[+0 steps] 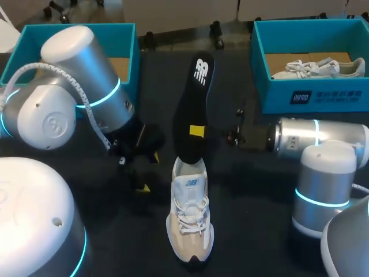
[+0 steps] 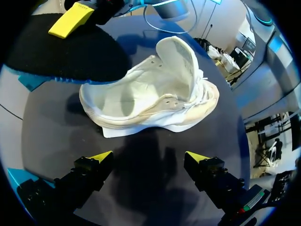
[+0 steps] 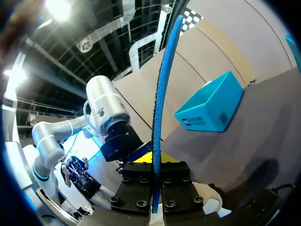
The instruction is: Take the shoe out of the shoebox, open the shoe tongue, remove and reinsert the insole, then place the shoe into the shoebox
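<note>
Head view: shoe [image 1: 190, 216] out on table [image 1: 259, 231], tongue open, insole [image 1: 193, 98] out, clamped in right gripper [image 1: 197, 131]; left gripper [image 2: 148, 159] wide, empty. Reinserting and boxing remain.

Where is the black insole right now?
In the head view the insole stands near the middle of the table, pinched by the right gripper, its lower end at the heel of the white shoe.

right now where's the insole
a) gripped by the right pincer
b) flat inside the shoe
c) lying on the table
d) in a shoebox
a: the right pincer is shut on the black insole, holding it tilted over the table with its lower end at the heel opening of the shoe.
</note>
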Controlling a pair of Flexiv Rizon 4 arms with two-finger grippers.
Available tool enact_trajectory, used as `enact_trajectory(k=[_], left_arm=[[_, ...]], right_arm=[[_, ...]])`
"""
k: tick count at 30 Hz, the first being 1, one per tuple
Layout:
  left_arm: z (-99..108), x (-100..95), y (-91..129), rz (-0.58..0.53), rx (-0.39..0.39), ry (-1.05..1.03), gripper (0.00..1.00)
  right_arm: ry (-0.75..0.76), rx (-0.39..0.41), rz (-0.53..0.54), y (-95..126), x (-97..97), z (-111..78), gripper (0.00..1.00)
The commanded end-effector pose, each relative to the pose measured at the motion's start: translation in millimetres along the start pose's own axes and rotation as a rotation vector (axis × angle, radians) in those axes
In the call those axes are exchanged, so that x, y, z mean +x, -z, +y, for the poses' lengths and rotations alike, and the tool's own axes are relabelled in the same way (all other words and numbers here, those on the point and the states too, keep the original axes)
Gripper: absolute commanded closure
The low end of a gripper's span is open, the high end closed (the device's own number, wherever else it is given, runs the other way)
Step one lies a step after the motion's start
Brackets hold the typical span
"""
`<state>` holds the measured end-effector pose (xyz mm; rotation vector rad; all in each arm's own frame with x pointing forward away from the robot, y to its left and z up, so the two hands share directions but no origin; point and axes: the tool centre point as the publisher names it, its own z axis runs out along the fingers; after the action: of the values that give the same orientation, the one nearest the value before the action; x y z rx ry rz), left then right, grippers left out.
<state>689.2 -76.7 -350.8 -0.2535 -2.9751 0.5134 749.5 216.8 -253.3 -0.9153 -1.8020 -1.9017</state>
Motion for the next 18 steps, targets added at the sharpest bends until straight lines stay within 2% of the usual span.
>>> enact_trajectory(k=[1,12,18], left_arm=[[0.5,-4.6,-3.0,0.018,-0.003,0.000,0.00],[0.5,-4.6,-3.0,0.018,-0.003,0.000,0.00],[0.5,-4.6,-3.0,0.018,-0.003,0.000,0.00]], right_arm=[[-0.001,-0.019,0.000,-5.7,0.1,-4.9,1.00],[-0.001,-0.019,0.000,-5.7,0.1,-4.9,1.00],[0.006,-0.007,0.005,-14.8,-5.5,-9.8,1.00]])
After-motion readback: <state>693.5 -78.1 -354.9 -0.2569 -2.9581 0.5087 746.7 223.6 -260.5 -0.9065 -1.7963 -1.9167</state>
